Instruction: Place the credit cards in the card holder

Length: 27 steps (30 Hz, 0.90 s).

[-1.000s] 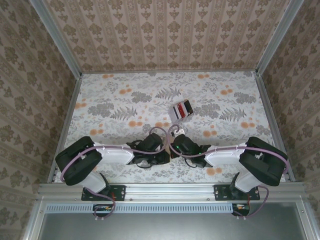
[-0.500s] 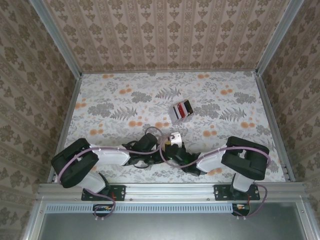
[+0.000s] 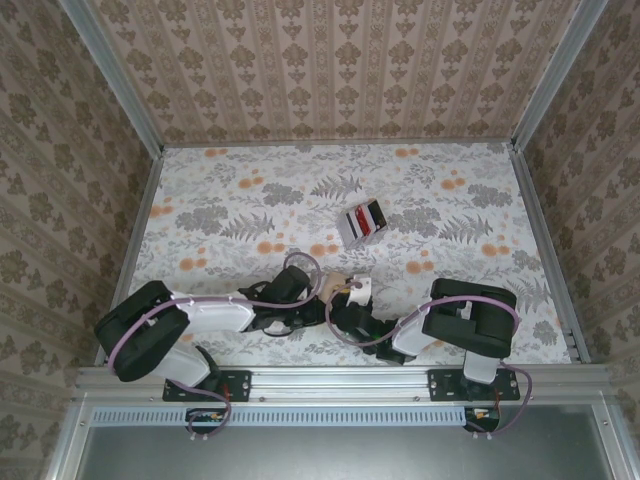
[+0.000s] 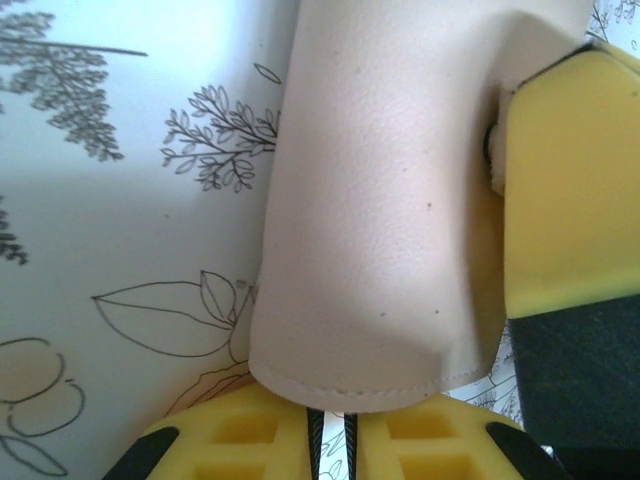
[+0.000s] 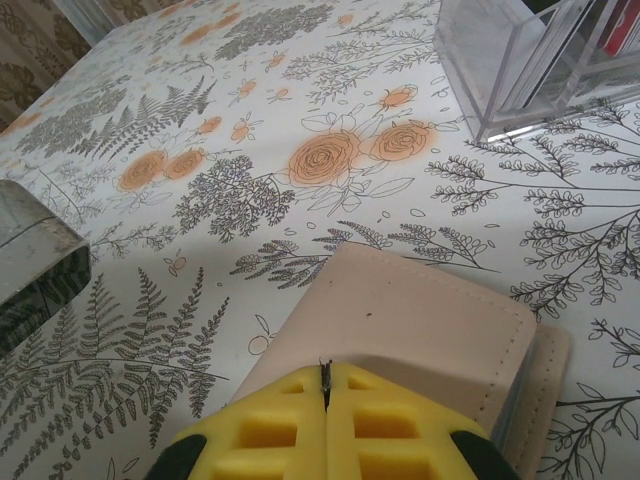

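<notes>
Here, floral tablecloth (image 3: 250, 190), patterned walls (image 3: 340, 70); left jaws part open at card holder's edge, right jaws together.

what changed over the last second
The right arm turned beside the card holder, the left end effector and right end effector both staying close to it. The credit cards stayed put in their clear box.
</notes>
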{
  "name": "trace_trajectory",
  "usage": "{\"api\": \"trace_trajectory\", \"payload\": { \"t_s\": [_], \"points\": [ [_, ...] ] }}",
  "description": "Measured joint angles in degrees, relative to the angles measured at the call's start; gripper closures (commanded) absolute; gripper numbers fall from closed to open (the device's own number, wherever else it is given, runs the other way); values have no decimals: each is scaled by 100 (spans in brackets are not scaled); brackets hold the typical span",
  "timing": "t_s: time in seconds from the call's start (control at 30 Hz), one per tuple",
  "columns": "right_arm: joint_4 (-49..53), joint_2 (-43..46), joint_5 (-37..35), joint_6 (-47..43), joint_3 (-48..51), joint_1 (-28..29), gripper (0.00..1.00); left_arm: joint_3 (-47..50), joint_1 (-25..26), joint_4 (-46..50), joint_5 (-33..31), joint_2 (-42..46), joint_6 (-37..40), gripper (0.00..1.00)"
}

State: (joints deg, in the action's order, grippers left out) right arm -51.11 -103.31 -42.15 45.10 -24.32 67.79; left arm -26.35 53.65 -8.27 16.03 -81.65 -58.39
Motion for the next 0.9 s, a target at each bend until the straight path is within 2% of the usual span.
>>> {"api": "trace_trajectory", "payload": {
  "t_s": [0.2,0.37,0.57,0.67,0.9],
  "points": [
    [413,299,181,144,15,0,100,13,-216,448,-177,369,68,83],
    [2251,1311,979,157,-173,-52,100,7,-546,861,-450,837,234,82],
    [4581,2682,2455,-2,-275,-866,99,0,-975,1119,-472,990,463,80],
    [5512,3091,2811,-181,-376,-1292,98,0,-1145,1178,-420,988,562,80],
    [6236,3244,3414,-610,-656,-1884,98,-63,-1213,1169,-256,811,704,80]
  ]
}}
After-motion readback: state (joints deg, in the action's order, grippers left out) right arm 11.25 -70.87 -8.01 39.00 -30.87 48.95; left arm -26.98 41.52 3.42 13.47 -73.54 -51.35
